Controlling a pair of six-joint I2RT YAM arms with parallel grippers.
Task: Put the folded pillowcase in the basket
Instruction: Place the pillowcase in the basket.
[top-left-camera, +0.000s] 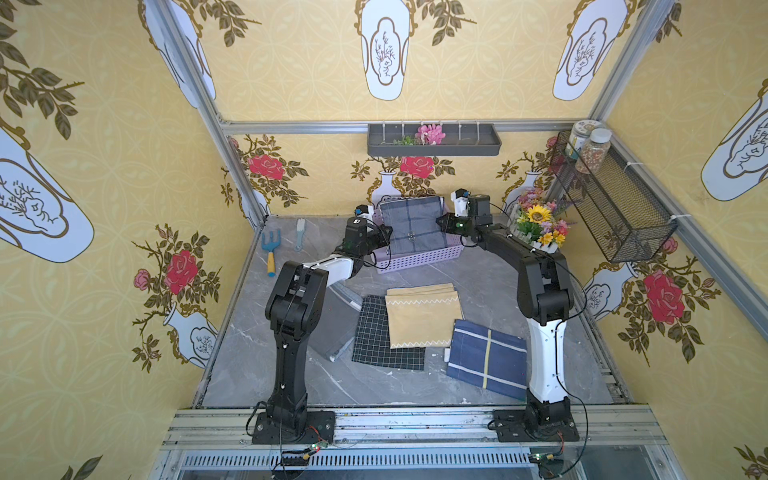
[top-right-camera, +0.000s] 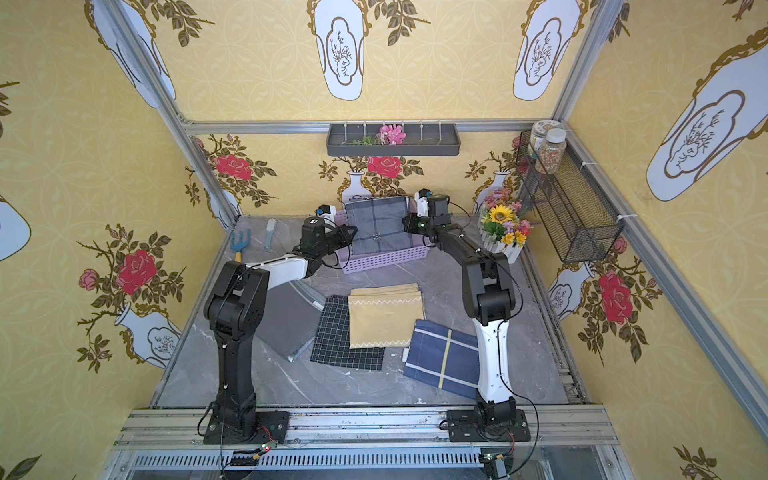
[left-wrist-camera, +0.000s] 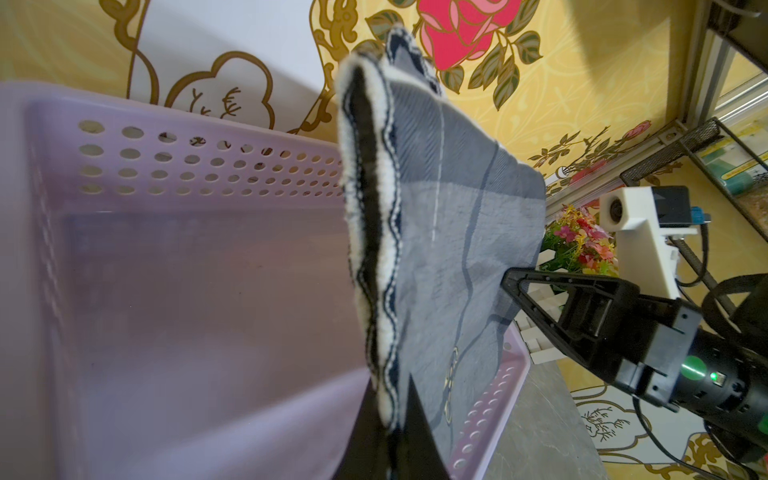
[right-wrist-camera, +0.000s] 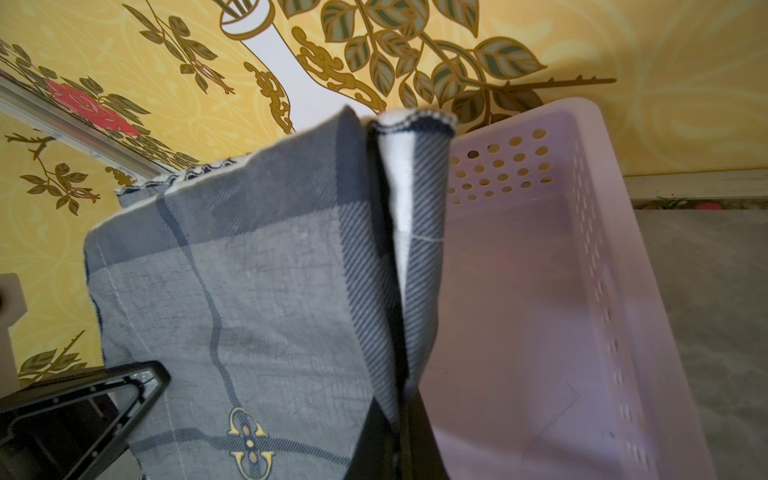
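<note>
A folded grey-blue plaid pillowcase (top-left-camera: 411, 224) (top-right-camera: 378, 224) hangs just above the lilac perforated basket (top-left-camera: 419, 259) (top-right-camera: 386, 259) at the back of the table. It tilts, with its far edge raised. My left gripper (top-left-camera: 383, 235) (left-wrist-camera: 390, 415) is shut on its left edge. My right gripper (top-left-camera: 442, 222) (right-wrist-camera: 399, 411) is shut on its right edge. In the wrist views the pillowcase (left-wrist-camera: 457, 232) (right-wrist-camera: 249, 291) covers part of the basket (left-wrist-camera: 187, 166) (right-wrist-camera: 582, 249), whose visible floor is bare.
Folded cloths lie mid-table: a yellow one (top-left-camera: 422, 316), a black checked one (top-left-camera: 382, 332), a navy one (top-left-camera: 486, 357) and a grey one (top-left-camera: 332, 328) under the left arm. A flower pot (top-left-camera: 538, 224) stands right of the basket. A garden fork (top-left-camera: 271, 253) and a brush (top-left-camera: 300, 235) lie left.
</note>
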